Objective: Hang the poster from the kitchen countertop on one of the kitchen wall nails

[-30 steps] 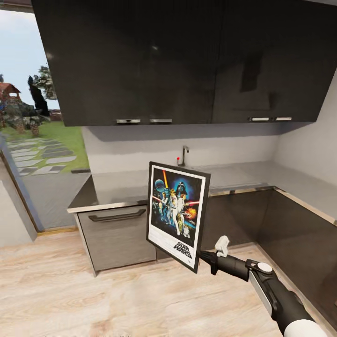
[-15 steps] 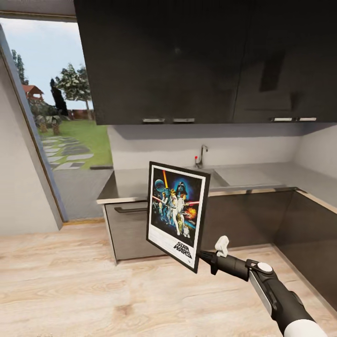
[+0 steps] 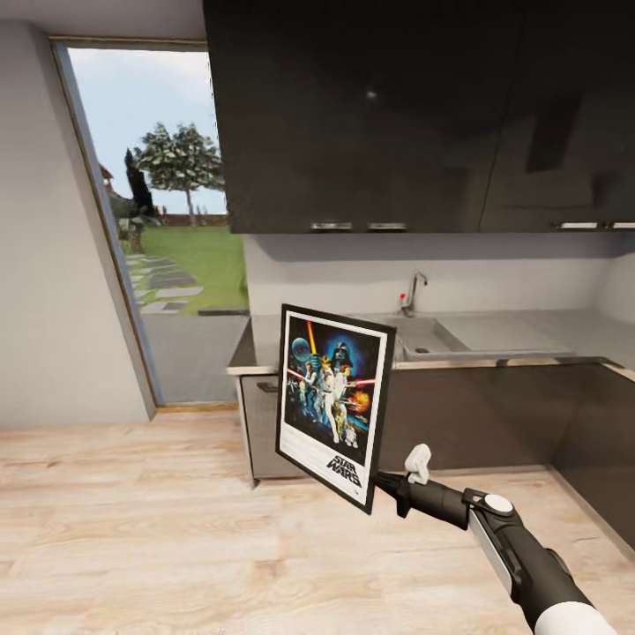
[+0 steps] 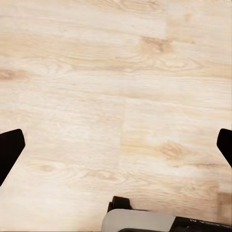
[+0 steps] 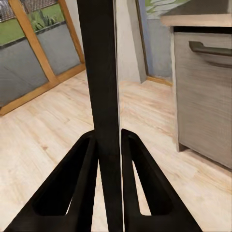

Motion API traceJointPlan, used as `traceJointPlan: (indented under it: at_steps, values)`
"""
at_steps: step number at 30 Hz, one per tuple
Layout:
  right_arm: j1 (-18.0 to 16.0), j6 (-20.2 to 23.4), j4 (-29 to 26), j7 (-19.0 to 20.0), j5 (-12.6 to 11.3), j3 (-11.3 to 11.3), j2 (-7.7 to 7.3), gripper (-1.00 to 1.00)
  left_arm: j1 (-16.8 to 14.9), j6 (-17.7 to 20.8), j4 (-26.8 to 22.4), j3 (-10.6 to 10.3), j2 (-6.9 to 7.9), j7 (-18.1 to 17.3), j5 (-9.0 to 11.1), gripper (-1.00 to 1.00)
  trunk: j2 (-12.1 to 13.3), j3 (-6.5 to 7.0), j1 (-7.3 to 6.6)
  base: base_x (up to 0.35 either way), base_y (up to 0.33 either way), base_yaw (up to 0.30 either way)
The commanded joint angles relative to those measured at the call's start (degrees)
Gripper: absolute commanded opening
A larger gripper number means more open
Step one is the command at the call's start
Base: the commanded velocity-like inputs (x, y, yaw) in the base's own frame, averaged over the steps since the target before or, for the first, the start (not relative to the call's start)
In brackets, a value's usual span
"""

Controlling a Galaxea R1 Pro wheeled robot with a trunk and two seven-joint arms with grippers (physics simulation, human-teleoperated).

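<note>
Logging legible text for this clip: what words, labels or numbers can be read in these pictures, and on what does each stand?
"STAR WARS": black slanted title on the white lower border of the black-framed rectangular film poster, held upright by the right gripper, jaws closed on its edge.
Nothing else is readable: the dark glossy wall cabinets and grey steel-like countertop carry no lettering.

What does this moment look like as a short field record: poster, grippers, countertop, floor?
poster: upright, held off the counter by its lower corner
right gripper: shut on the poster's edge, a finger on each side
left gripper: open, nothing between the fingers, facing the floor
countertop: behind the poster, with sink and tap
floor: light wood planks
</note>
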Motion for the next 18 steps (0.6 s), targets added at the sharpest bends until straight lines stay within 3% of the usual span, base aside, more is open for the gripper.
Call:
traceJointPlan:
  at_steps: [1,18]
  values:
    - [0.0,0.5,0.0,0.0,-0.7,0.2,-0.05,-1.00,0.0,0.0,0.0,0.1,-0.01,-0.3,0.6,1.00,0.0,0.00,0.02,-0.014,0.291,0.274]
    - [0.0,0.5,0.0,-2.3,-0.7,0.4,-0.03,-1.00,0.0,0.0,0.0,0.0,-0.01,-0.3,0.6,1.00,0.0,0.00,0.02,0.007,0.294,0.289]
